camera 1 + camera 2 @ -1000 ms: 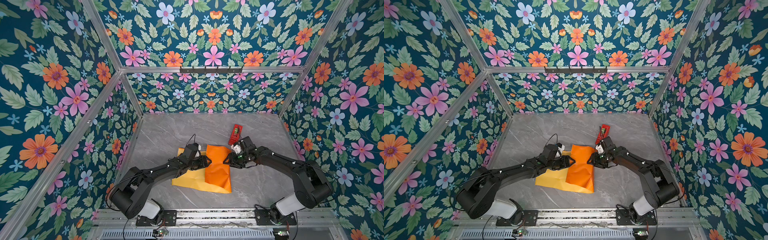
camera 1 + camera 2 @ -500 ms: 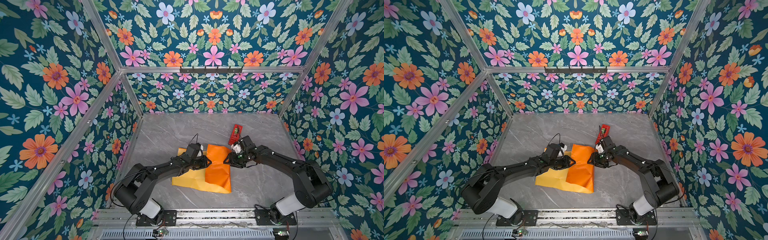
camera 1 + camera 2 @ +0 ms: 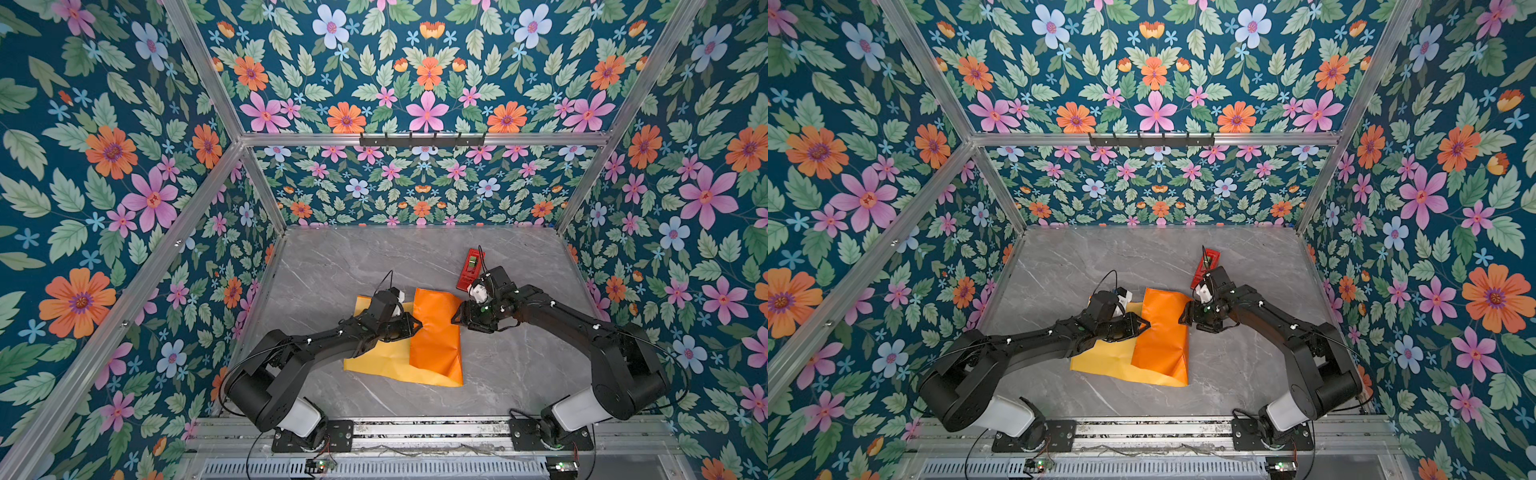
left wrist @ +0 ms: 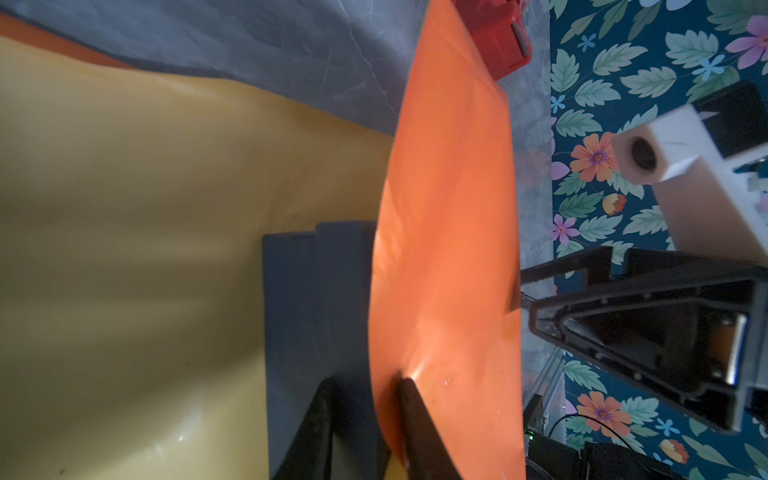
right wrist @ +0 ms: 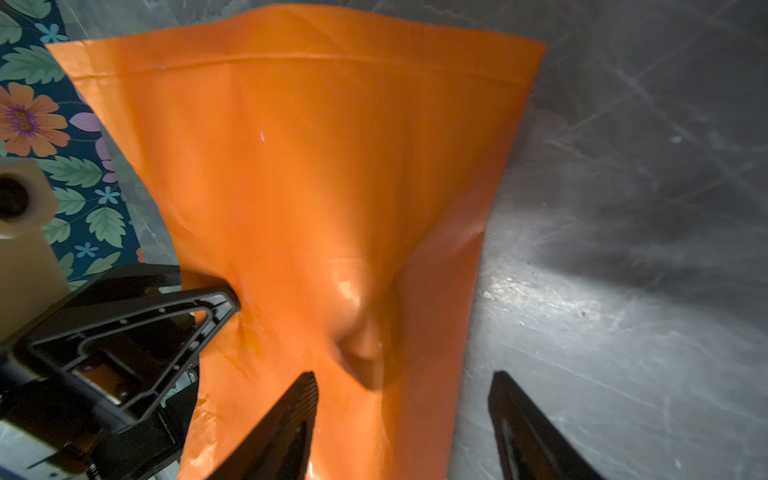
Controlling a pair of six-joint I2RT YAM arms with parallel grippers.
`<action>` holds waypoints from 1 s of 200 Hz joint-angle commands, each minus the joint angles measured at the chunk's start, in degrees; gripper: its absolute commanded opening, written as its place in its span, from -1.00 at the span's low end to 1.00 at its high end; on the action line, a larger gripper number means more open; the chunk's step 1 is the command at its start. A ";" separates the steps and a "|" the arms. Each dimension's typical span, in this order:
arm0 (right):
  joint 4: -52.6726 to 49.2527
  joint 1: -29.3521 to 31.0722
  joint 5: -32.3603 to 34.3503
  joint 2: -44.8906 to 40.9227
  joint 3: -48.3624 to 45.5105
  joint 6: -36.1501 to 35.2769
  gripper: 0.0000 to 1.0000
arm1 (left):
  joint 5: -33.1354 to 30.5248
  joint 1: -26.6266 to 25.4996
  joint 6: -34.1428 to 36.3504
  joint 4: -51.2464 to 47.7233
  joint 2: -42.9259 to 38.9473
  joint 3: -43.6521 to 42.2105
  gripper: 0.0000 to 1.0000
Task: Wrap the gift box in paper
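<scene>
Paper drapes over the gift box, pinched by left fingers; right fingers spread wide, holding nothing.

Floral wallpaper walls (teal ground), aluminium frame, grey marble tabletop.

- The paper is a large creased sheet lying near the middle of the scene, toward the near side, in both top views. Its left part lies flat with the dull yellow-orange face up. Its right part is folded over leftward, glossy orange face out, bulging and dented.
- The gift box is matte navy blue. It sits on the yellow-orange face, largely covered by the orange flap against its side, and is hidden in both top views.
</scene>
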 commanded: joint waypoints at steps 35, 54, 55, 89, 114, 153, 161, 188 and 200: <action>2.89 -0.15 -6.05 2.66 -0.43 1.34 0.26 | 2.00 -0.10 -4.59 -1.39 -0.04 -3.18 -0.94; 3.22 -0.15 -5.41 3.58 -0.60 1.16 0.18 | 2.00 -0.11 -5.23 -0.65 -0.37 -3.77 -0.96; 3.26 -0.15 -5.36 3.64 -0.60 1.12 0.18 | 1.95 -0.11 -5.26 -0.65 -0.39 -3.77 -0.96; 3.12 -0.15 -3.40 4.69 -1.79 0.71 0.13 | 1.65 -0.11 -5.32 -0.47 -0.50 -3.86 -0.89; 2.88 -0.09 -1.34 4.58 -3.25 0.64 0.17 | 1.39 -0.11 -5.30 -0.56 -0.98 -3.26 -0.57; 3.58 -0.06 0.80 4.39 -5.01 1.18 0.20 | 1.09 -0.11 -4.93 -0.91 -1.73 -0.87 -0.09; 3.73 -0.06 1.01 4.48 -5.17 1.34 0.21 | 1.40 -0.11 -4.81 -1.00 -1.64 -0.24 -0.01; 4.09 -0.04 1.53 4.47 -5.35 1.81 0.20 | 2.75 -0.25 -4.63 -1.23 -1.55 1.03 0.20; 4.58 -0.02 1.81 4.24 -5.59 2.40 0.20 | 3.33 -0.42 -4.28 -1.63 -1.29 1.40 0.26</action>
